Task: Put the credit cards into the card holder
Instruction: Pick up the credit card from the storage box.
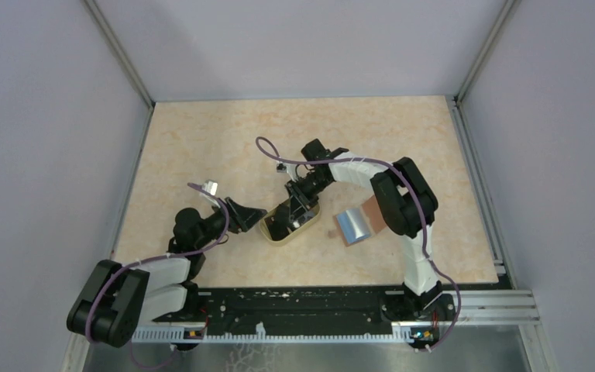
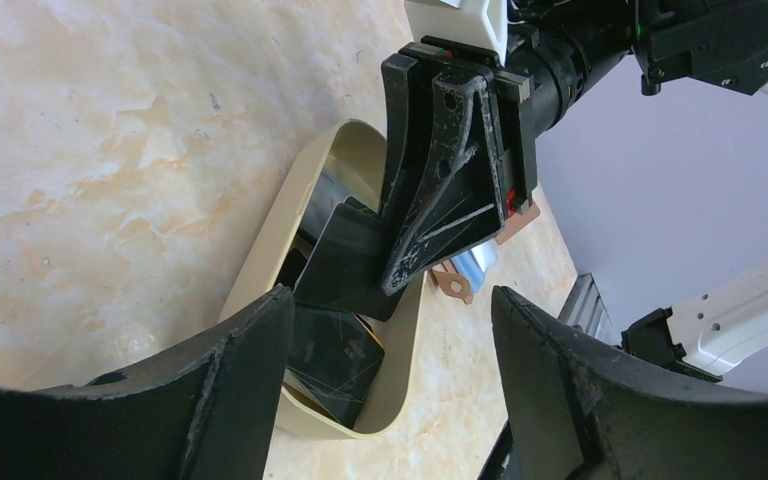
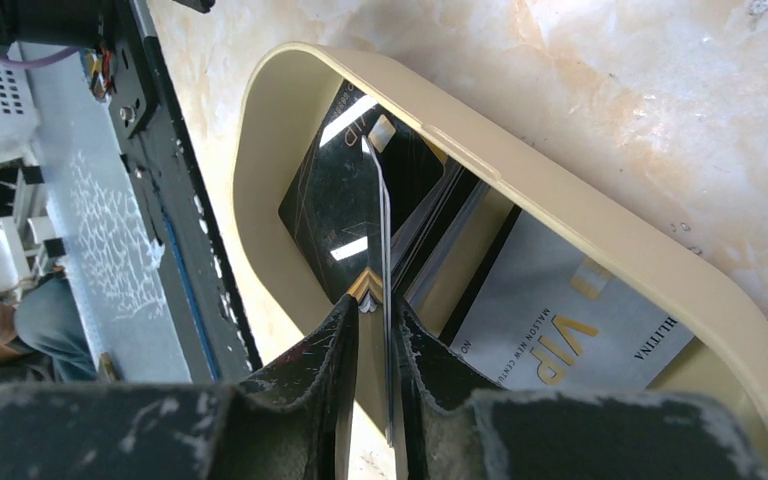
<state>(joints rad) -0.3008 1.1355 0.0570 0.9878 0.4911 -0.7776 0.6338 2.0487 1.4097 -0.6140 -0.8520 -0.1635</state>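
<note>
The step in hand looked to be the pick-up. The right end effector (image 1: 298,203) was down inside the oval dish (image 1: 268,232) at centre frame, where the credit cards (image 3: 560,335) lay stacked. One black card (image 3: 387,220) stood edge-on between its nearly closed jaws; whether they truly pinched it I could not tell. The left end effector (image 1: 242,215) hovered just left of the dish, jaws wide and empty. The card holder (image 1: 354,223) lay open on the worktop (image 1: 201,147) right of the dish, blue lining up.

The next move, as I judge, called for a firm nip on that one card, a lift clear of the rim, then a carry to the holder.

Only the right wrist view showed the card's edge between the jaws and a white VIP card beneath. Only the top view showed the holder whole.
</note>
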